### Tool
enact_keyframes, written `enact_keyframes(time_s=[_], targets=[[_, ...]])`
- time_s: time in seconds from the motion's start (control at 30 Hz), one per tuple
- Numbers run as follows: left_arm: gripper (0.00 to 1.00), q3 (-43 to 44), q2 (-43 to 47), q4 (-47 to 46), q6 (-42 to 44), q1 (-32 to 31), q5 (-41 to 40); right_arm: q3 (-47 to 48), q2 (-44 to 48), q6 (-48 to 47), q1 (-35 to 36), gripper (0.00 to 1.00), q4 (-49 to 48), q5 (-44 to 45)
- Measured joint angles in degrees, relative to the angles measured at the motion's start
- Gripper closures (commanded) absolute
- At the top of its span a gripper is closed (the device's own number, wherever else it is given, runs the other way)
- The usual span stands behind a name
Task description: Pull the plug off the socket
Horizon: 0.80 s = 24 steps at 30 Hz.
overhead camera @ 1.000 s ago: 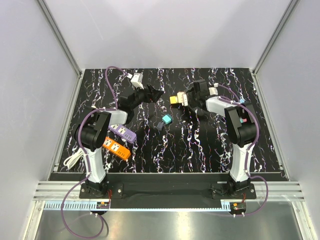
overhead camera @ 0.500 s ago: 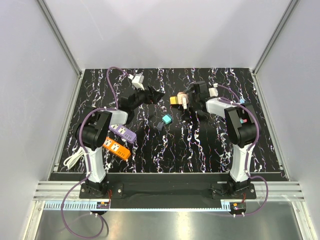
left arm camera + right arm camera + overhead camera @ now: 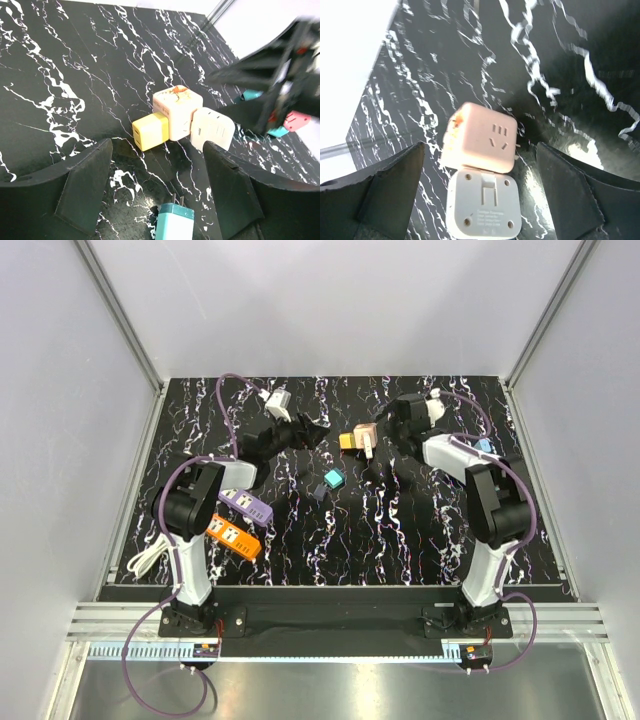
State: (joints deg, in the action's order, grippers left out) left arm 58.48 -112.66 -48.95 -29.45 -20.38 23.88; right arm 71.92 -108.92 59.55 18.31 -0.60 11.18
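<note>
Top external, checked near to far. Logged nearest the left base an orange power strip (image 3: 233,537), with a purple power strip (image 3: 246,505) just beyond it; neither involved. Found further out, mid-table, a teal plug (image 3: 333,479) lying loose, apart from any socket. Located the task's thing beyond that: cube socket (image 3: 364,431) resting on the table (image 3: 420,540), with a yellow plug (image 3: 346,441) seated in one side face and a white plug (image 3: 369,450) seated in another. Confirmed on left wrist: left gripper (image 3: 157,147) spread wide, holding nothing, aimed at the yellow plug with the cube just behind it; near, not touching. Confirmed on right wrist: right gripper (image 3: 480,147) spread wide as well, holding nothing, cube framed between the open fingers and white plug on the side toward the camera; no contact seen. Judged: neither plug gripped yet, both seated, pull not begun. Risks from here:
- closing on one plug without bracing the cube, so dragging the whole cluster across the table instead of separating it
- clamping across the seam between cube and white plug, pinning the two together
- pulling off-axis, binding the pins or tipping the cube over
- crowding both grippers onto so small a cluster and knocking fingers together

Advised: one gripper on the cube body, the other on a plug alone, then a straight pull.
</note>
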Motion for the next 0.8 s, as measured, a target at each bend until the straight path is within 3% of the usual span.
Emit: enact_keyframes(time_s=[0.3, 0.5, 0.8], targets=[[0.25, 1.2, 0.0, 7.4, 5.7, -8.4, -7.0, -3.9, 4.6, -16.9, -8.8, 0.0, -10.1, -11.1], [0.21, 6.6, 0.0, 12.6, 7.2, -14.6, -16.2, -3.5, -1.5, -21.1, -12.2, 0.0, -16.9, -21.6], [0.2, 19.3, -4.5, 23.6, 7.8, -22.0, -34.3, -6.5, -5.9, -23.8, -13.6, 0.0, -20.2, -28.0]])
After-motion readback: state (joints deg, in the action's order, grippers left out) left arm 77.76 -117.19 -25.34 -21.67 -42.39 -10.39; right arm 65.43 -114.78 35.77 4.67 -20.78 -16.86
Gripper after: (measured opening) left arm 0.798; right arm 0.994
